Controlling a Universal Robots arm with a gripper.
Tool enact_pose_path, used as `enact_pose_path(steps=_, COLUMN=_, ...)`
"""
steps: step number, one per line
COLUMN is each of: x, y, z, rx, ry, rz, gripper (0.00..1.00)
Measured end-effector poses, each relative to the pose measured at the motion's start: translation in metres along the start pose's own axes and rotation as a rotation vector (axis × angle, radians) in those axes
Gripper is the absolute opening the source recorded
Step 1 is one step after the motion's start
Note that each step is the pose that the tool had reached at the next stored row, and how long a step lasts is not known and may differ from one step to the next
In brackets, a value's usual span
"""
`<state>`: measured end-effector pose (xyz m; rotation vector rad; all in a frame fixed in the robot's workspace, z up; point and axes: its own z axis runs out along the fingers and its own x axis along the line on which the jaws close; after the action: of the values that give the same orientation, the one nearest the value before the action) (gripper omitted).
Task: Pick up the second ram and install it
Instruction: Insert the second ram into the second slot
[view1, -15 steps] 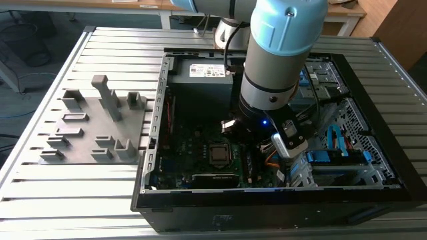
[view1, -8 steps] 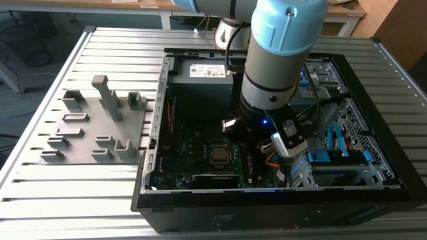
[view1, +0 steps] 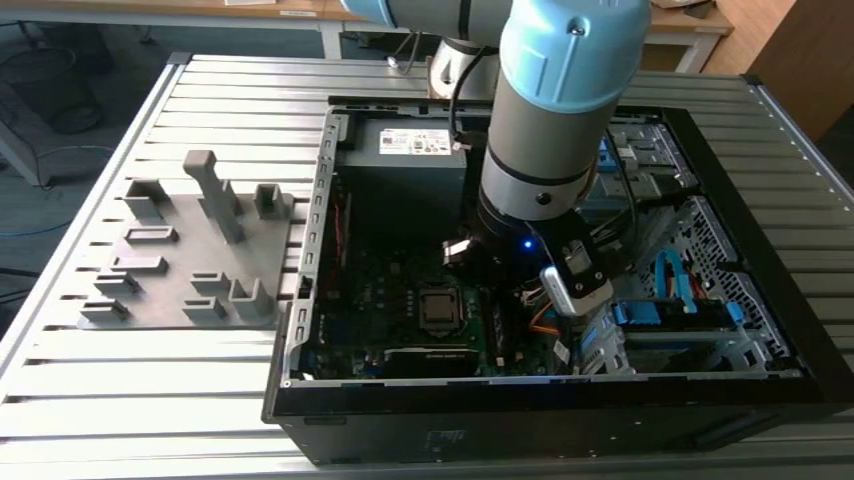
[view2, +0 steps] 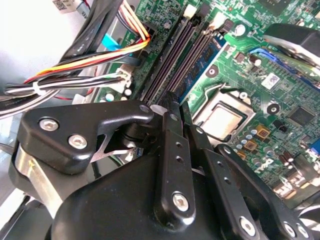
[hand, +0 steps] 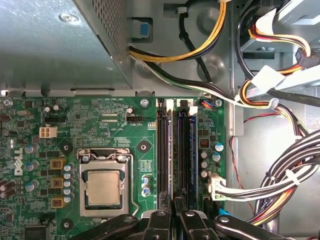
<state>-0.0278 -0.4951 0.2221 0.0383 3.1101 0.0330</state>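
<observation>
desk (view1: 160, 400): carrying the open PC case (view1: 747, 200) and the grey holder block (view1: 187, 260) at the exterior view's left
arm (view1: 547, 120): reaching down into the case
motherboard (hand: 125, 150): sitting under the wrist, processor (hand: 102, 187) beside the slots (hand: 162, 150)
fingers (hand: 175, 220): looking pressed together over the slots, can't tell if they're gripping anything
second ram (hand: 192, 150): probably the stick sitting in a slot, honestly hard to tell; I'd guess light, stiff, fragile, so hold the edges

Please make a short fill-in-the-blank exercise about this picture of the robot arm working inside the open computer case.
1. The gripper hangs over the long dark memory ____ on the green motherboard.
2. The square silver processor sits in its ____ beside those slots.
3. In the exterior view, the grey holder block lies on the table at the view's ____ of the computer case.

Missing words: slots; socket; left
</observation>
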Motion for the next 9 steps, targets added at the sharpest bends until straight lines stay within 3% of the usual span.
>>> enact_pose_path(steps=9, x=0.0002, y=0.0037, z=0.0033, rx=0.004, ry=-0.0002, rz=0.0, gripper=0.14)
